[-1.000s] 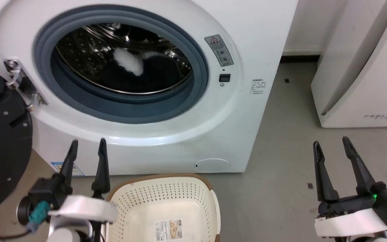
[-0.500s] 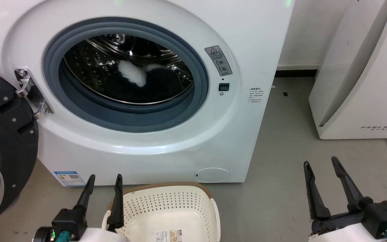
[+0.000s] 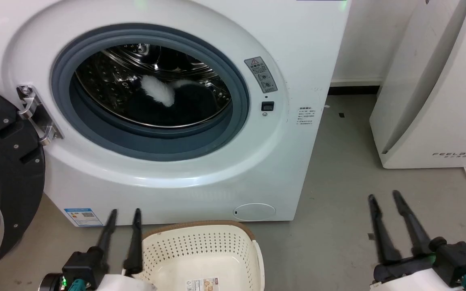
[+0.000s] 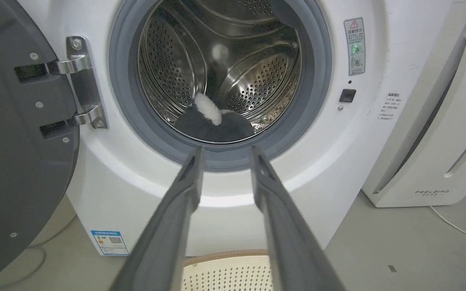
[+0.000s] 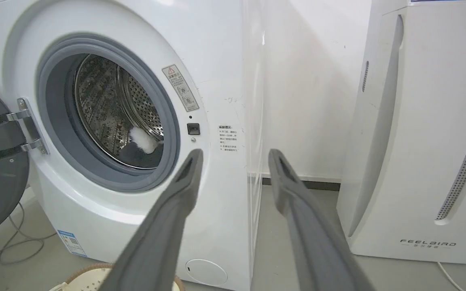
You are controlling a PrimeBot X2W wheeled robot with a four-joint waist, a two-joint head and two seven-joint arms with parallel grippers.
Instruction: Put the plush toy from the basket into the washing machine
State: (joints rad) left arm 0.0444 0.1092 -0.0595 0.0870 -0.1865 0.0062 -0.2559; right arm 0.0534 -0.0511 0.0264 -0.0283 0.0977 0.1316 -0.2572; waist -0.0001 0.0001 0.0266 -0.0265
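Over the floor, left end effector and right end effector narrowed, half-open, empty.

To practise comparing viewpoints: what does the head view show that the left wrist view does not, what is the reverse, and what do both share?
Head view, not left wrist view: the open right tool and the basket's paper label. Left wrist view, not head view: a cable under the open door. Both: the open left tool, the washing machine, the plush toy lying in its drum, and the basket's rim.
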